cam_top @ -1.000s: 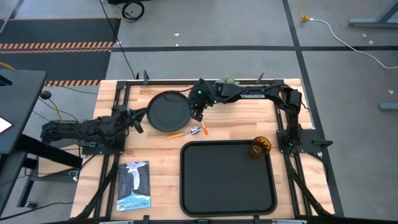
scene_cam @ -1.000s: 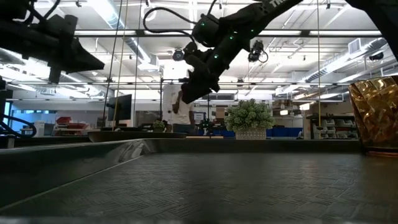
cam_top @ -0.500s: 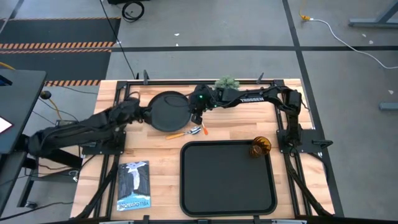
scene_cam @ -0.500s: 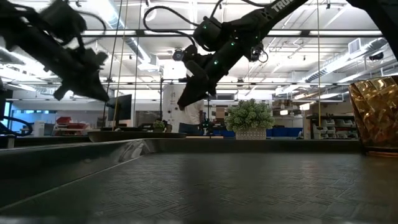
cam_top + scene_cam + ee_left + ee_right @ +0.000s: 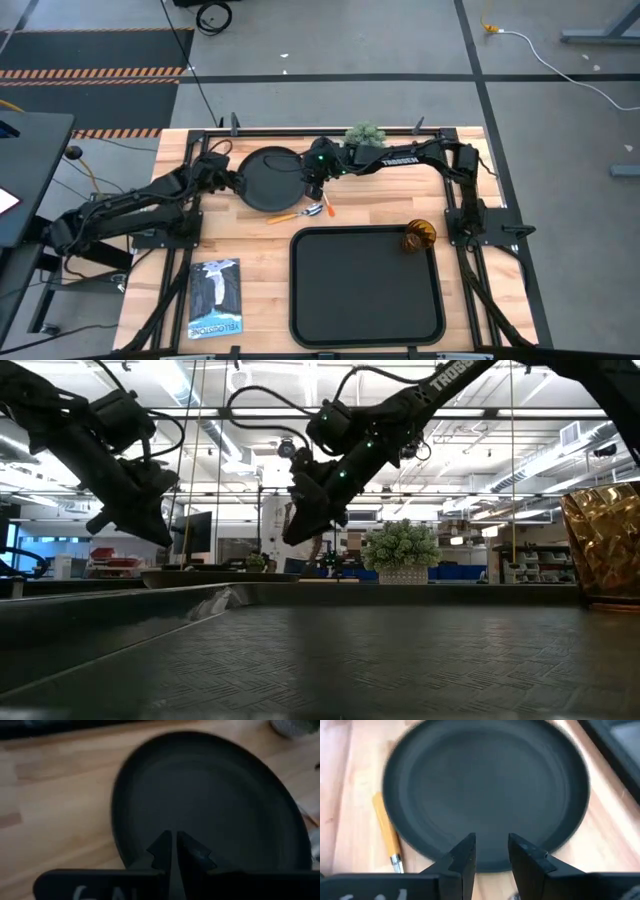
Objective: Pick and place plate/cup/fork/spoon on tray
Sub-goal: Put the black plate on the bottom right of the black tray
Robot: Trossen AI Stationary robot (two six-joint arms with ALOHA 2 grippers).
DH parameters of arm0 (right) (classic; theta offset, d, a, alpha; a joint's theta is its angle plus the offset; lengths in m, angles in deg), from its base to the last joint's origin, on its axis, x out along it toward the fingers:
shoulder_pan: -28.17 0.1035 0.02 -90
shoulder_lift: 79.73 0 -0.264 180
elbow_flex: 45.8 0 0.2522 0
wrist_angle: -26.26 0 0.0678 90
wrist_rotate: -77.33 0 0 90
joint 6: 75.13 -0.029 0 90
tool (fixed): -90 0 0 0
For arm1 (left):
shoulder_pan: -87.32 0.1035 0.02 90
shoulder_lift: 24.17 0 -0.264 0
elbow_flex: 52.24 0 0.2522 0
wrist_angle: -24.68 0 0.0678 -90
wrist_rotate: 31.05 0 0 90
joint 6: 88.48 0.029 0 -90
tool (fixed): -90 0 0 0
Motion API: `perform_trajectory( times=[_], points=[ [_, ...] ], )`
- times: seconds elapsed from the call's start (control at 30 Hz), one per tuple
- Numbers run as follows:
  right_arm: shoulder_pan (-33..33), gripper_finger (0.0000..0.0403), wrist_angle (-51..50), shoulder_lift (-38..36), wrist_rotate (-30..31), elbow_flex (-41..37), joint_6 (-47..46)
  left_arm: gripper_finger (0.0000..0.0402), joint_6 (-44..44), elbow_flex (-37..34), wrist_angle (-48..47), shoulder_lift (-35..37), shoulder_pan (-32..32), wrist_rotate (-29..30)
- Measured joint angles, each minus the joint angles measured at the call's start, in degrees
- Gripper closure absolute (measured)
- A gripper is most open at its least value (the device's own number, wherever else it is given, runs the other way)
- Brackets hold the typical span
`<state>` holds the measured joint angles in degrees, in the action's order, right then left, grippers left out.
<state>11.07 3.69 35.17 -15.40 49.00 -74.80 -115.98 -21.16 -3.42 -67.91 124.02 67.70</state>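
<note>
High view first: the tray (image 5: 366, 286) sits on the near half of the table (image 5: 255, 250), bare apart from the cup (image 5: 418, 237), which stands upright in its far right corner (in the low view the amber glass (image 5: 604, 543) looms at the right edge). Beyond the tray's far left corner lies the plate (image 5: 270, 179), flat on the wood, with an arm closing on it from each side. The left gripper (image 5: 228, 178) hangs at the plate's left rim; its wrist view shows the plate (image 5: 210, 800) filling the picture just past the fingers (image 5: 162, 851), which are pressed nearly together with only a thin slit between them and nothing held. The right gripper (image 5: 313, 182) hovers at the plate's right rim; its wrist view looks down onto the plate (image 5: 487, 790) with the two fingers (image 5: 462, 857) a small gap apart over the near rim, not touching it as far as can be told. Between plate and tray lie the fork (image 5: 288, 215) and the spoon (image 5: 322, 208), side by side on the wood, just below the right gripper. A small potted plant (image 5: 364, 133) stands at the table's far edge, and a booklet (image 5: 215, 297) lies left of the tray.
</note>
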Motion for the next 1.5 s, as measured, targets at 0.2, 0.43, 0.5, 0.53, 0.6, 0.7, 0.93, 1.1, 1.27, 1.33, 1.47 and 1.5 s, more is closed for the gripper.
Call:
perform_trajectory(
  times=[0.2, 0.43, 0.5, 0.53, 0.6, 0.7, 0.93, 1.1, 1.27, 1.33, 1.47, 1.5],
  points=[
    [-1.9, 0.0284, 2.4, 2.5, 1.7, 1.3, -4.3, 0.0365, 2.4, 0.0, 2.5, -4.2, 6.2, -5.0],
    [-3.8, 0.0284, -1.5, 3.2, 1.1, 5.4, -8.5, 0.0365, 4.6, 0.7, 4.4, -9.1, 10.4, -7.1],
    [-4.2, 0.0284, -3.0, 3.2, 1.1, 6.0, -9.8, 0.0365, 4.7, 1.2, 4.0, -9.5, 10.7, -7.1],
    [-4.4, 0.0284, -3.5, 3.2, 0.9, 6.0, -10.6, 0.0365, 4.7, 1.5, 3.6, -9.6, 10.7, -7.2],
    [-4.7, 0.0284, -5.4, 3.2, -0.2, 6.0, -12.4, 0.0365, 4.8, 2.0, 2.5, -9.5, 10.5, -8.1],
    [-4.9, 0.0283, -8.5, 3.2, -1.5, 6.0, -14.2, 0.0366, 4.8, 2.4, 2.5, -9.1, 9.2, -10.1],
    [-4.6, 0.0273, -10.1, 3.2, -1.7, 4.9, -16.5, 0.0379, 2.5, 2.1, 2.7, -9.0, 1.5, -8.0],
    [-2.7, 0.0273, -10.3, 3.2, -2.4, 4.7, -13.3, 0.0393, -1.9, 0.9, 2.8, -9.0, -9.4, 3.0],
    [0.3, 0.0274, -10.6, 3.2, -0.6, 4.7, -10.2, 0.0389, -6.2, 0.2, 3.0, -9.0, -19.3, 10.7],
    [1.0, 0.0275, -10.6, 3.2, 3.3, 4.7, -12.1, 0.0386, -7.7, 0.2, 3.5, -9.0, -22.5, 14.6],
    [0.3, 0.0277, -9.8, 3.2, 6.4, 4.7, -15.9, 0.0387, -10.4, 0.2, 4.6, -9.0, -27.0, 20.0],
    [0.0, 0.0277, -9.3, 3.2, 6.2, 4.7, -16.8, 0.0389, -11.1, 0.2, 4.9, -9.0, -27.8, 20.8]
  ],
)
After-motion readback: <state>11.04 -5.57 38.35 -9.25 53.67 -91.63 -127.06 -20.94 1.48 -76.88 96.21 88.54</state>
